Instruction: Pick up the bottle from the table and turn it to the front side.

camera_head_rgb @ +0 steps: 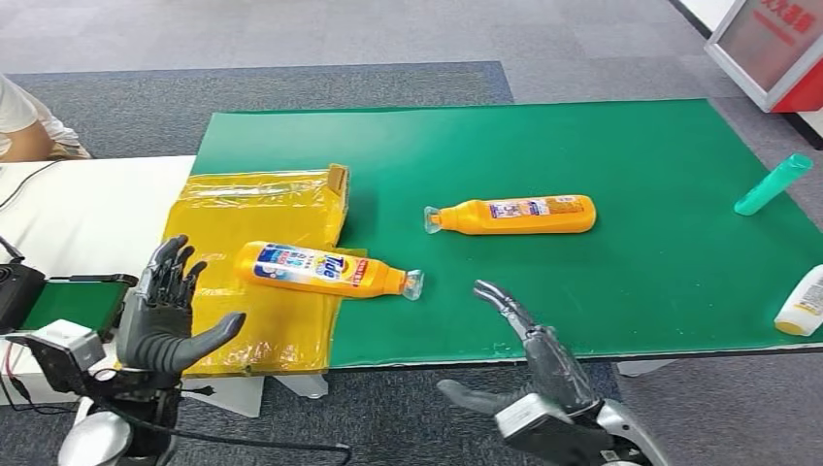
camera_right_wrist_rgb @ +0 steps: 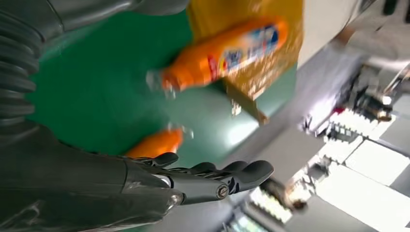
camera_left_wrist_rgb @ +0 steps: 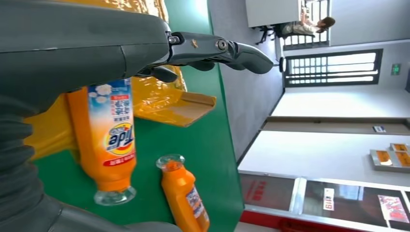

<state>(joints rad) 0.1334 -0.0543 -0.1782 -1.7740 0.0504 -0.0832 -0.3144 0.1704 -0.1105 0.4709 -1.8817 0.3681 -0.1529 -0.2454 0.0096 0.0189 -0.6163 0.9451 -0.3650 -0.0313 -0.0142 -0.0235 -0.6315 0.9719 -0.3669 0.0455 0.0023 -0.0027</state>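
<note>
— Bottle [camera_head_rgb: 325, 270] position?
— Lying label-up on the yellow bag [camera_head_rgb: 254, 221], cap toward the second bottle [camera_head_rgb: 514, 215] on the green mat [camera_head_rgb: 621, 155].
— Hands?
— The left hand [camera_head_rgb: 167, 313] and right hand [camera_head_rgb: 529, 335] are both spread, holding nothing, at the table's near edge.
— Wrist views?
— The left wrist view reads the label; the head view alone shows a teal bottle [camera_head_rgb: 773, 184].

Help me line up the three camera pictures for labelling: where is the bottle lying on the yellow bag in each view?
Head view: bottle, left of centre, on the yellow bag.
Left wrist view: bottle, lower left.
Right wrist view: bottle, upper centre, blurred.
Shared landmark: the yellow bag.
</note>
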